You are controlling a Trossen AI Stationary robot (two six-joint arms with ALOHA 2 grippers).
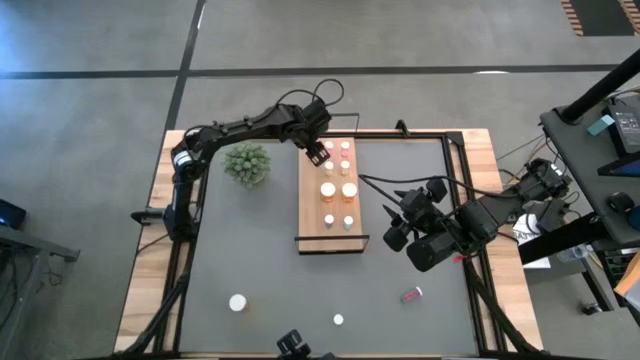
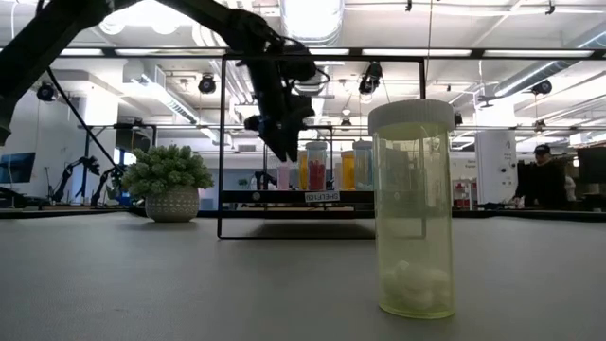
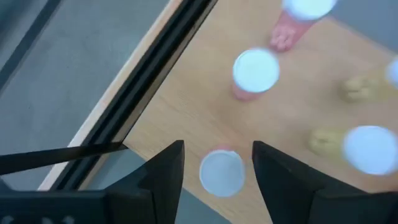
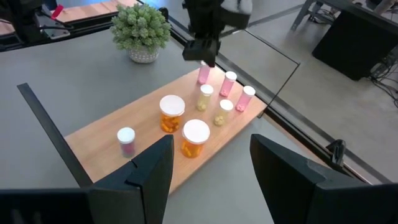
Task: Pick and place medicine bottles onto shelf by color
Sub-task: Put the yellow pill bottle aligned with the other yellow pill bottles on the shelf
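Placement is the step in hand: the left gripper (image 3: pixel 217 163) hangs over the far end of the shelf (image 1: pixel 312 215), its jaws spread wide on either side of a small pink bottle (image 3: pixel 222 173) that stands on the wood at the board's corner, and no contact with the cap is visible, so the bottle looks set down or about to be freed. Beside it stand 2 more pink bottles (image 4: pixel 229 83), which suggests this end is the pink row. Next, by my reading, the arm needs a straight lift clear of the caps, then a reach to the bottles left on the table: a white-capped one (image 1: pixel 237 302), a smaller one (image 1: pixel 338 320) and a pink one lying on its side (image 1: pixel 411 295). The right gripper (image 4: pixel 208 163) waits over the table just beside the shelf, jaws wide and empty. The shelf is a flat, pale, smooth-grained board with thin black wire rails at its short ends; the bottles are small translucent cylinders with round white caps, 2 larger orange ones (image 4: pixel 172 112) among them. The table (image 1: pixel 260 270) is matte grey, and a spiky green plant (image 1: pixel 247 163) sits in a pale pot.
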